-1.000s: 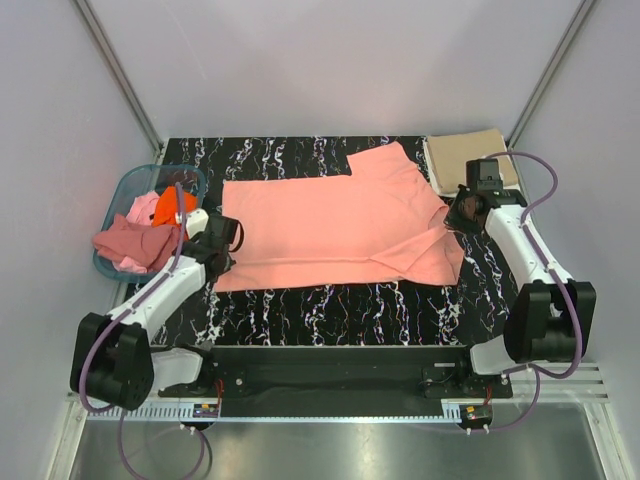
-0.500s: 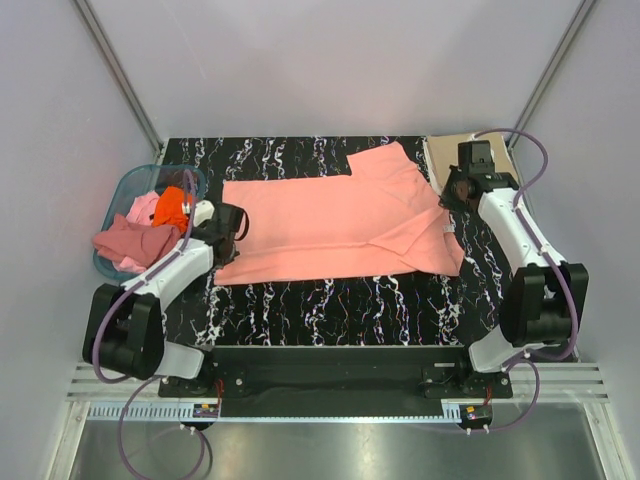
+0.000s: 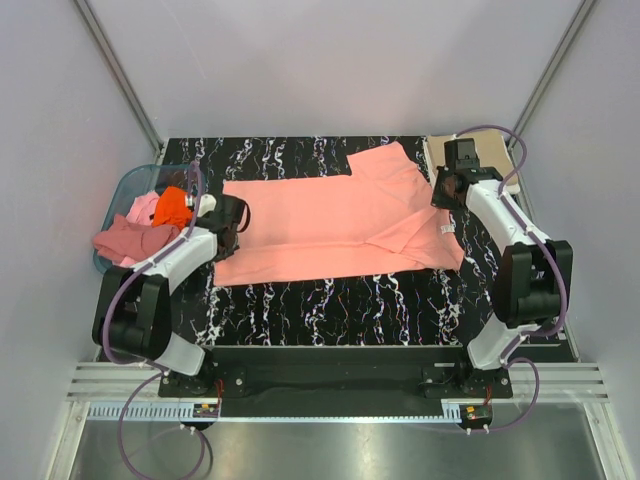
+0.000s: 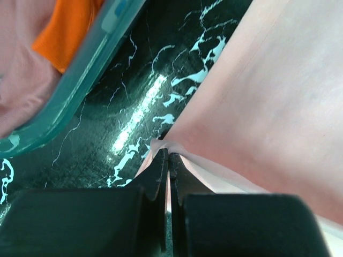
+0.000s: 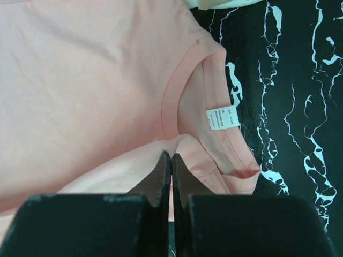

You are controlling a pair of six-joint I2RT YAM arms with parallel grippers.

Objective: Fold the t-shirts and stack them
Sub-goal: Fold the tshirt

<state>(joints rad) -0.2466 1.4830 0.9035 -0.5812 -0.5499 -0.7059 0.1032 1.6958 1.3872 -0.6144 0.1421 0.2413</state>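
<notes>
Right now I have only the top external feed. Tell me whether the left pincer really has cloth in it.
Observer: Yes. In the left wrist view the left pincer is shut on the edge of the salmon-pink t-shirt, with a thin fold pinched in it.
Operator: Now check the right one.
Observer: The right pincer is shut on the same shirt close to the collar. The white label sits inside the neck just beside the grip.
Operator: Report what is near the left grip.
Observer: The teal basket lies apart from the pinched edge, with bare table between them and an orange t-shirt inside it.
</notes>
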